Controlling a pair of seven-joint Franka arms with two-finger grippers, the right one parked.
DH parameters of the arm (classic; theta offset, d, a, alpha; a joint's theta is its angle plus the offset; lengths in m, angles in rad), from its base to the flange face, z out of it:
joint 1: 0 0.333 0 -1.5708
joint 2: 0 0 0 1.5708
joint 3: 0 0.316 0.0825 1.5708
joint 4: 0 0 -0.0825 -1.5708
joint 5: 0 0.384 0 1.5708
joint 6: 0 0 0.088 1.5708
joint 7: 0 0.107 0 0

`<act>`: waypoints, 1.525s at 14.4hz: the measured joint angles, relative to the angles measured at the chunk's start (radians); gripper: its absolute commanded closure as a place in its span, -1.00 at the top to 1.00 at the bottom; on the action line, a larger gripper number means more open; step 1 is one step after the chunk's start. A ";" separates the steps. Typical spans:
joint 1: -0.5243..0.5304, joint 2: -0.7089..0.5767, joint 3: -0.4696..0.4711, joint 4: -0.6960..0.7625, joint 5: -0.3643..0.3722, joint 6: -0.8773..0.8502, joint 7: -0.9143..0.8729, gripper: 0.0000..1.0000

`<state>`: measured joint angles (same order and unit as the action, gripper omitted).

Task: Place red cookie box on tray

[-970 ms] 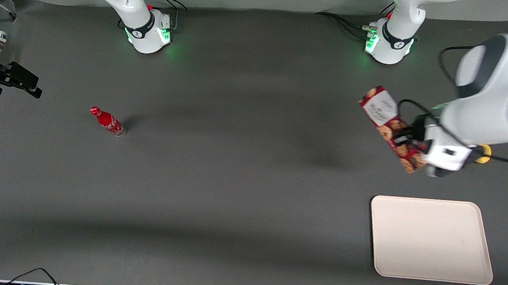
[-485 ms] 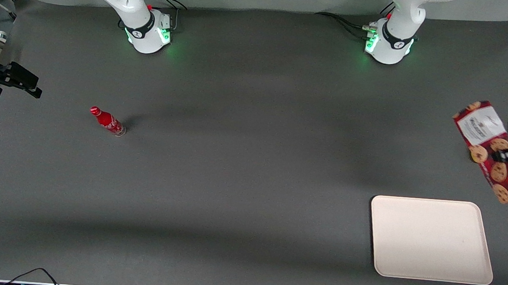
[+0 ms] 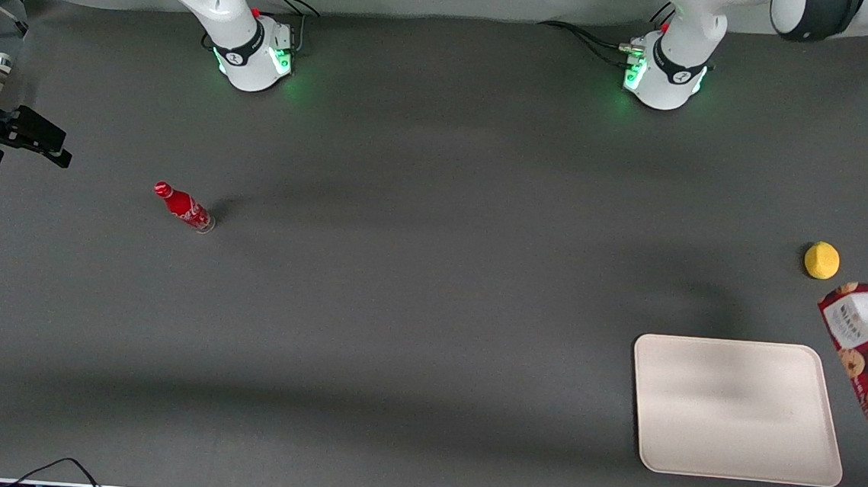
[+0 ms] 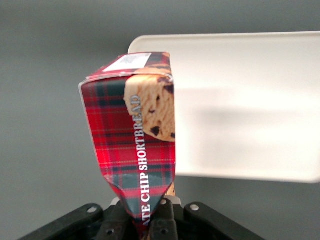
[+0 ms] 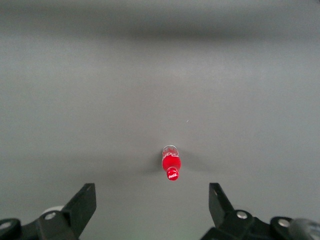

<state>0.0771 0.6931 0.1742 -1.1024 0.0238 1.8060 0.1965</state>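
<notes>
red cookie box [image 4: 135,135]: clamped around its middle in the end effector [image 4: 146,216], carried in the air at the working arm's end of the surface [image 3: 414,311], just beside the tray.
end effector: fingers pinched narrow on the box.
tray [image 3: 736,406]: bare, flat on the surface.
risk: box is held off to the side of the tray; letting go here would likely drop it onto the surface or the rim.
risk two: grip is near the middle, but the long carton could swing.
others: yellow ball [image 3: 822,260], red bottle [image 3: 183,208].
</notes>
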 measured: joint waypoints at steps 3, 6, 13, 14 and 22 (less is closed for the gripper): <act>0.007 0.111 0.004 0.013 0.000 0.157 0.056 -1.00; 0.038 0.189 0.011 0.019 -0.001 0.280 0.154 -1.00; 0.050 0.312 0.006 0.035 -0.070 0.440 0.179 1.00; 0.050 0.316 0.007 0.035 -0.078 0.454 0.179 1.00; 0.051 0.298 0.058 0.080 -0.097 0.292 0.182 1.00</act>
<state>0.1284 0.9907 0.2327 -1.0226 -0.0727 2.0985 0.3786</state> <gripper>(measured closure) 0.000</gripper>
